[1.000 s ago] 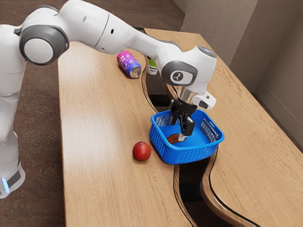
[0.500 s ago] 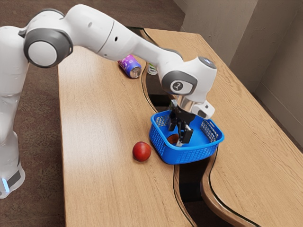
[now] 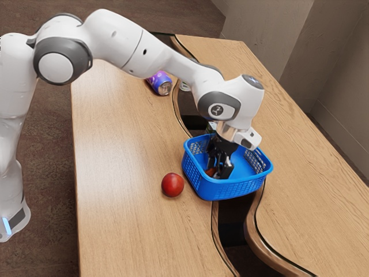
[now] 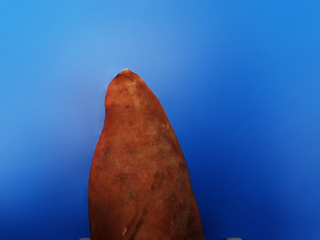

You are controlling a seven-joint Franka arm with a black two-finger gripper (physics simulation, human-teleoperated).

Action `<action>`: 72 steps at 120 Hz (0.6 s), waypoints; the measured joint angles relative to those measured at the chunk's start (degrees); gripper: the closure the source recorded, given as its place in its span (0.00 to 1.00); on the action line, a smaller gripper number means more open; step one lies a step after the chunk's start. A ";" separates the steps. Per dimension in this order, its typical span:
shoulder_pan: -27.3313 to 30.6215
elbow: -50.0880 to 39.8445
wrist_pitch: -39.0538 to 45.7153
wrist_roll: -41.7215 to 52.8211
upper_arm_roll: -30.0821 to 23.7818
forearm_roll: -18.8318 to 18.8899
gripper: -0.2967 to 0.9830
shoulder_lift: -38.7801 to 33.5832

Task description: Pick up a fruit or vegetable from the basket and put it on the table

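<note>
Arm (image 3: 118,40): reaching from the exterior view's left.
Forearm (image 3: 173,64): sloping down toward the wrist (image 3: 228,105).
Gripper (image 3: 219,172): pointing downward.

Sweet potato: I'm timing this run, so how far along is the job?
Done: my gripper is down in the blue basket, at the sweet potato. In hand: the grasp, though I can't tell whether it has hold. Left: lifting the sweet potato out and onto the table.
</note>
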 joint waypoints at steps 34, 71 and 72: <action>-0.05 0.17 0.12 -0.25 -0.01 0.05 0.64 0.87; -0.03 2.08 -0.40 -0.25 0.17 0.66 0.65 -4.05; -0.03 2.20 -0.45 -0.25 0.14 0.71 0.65 -4.21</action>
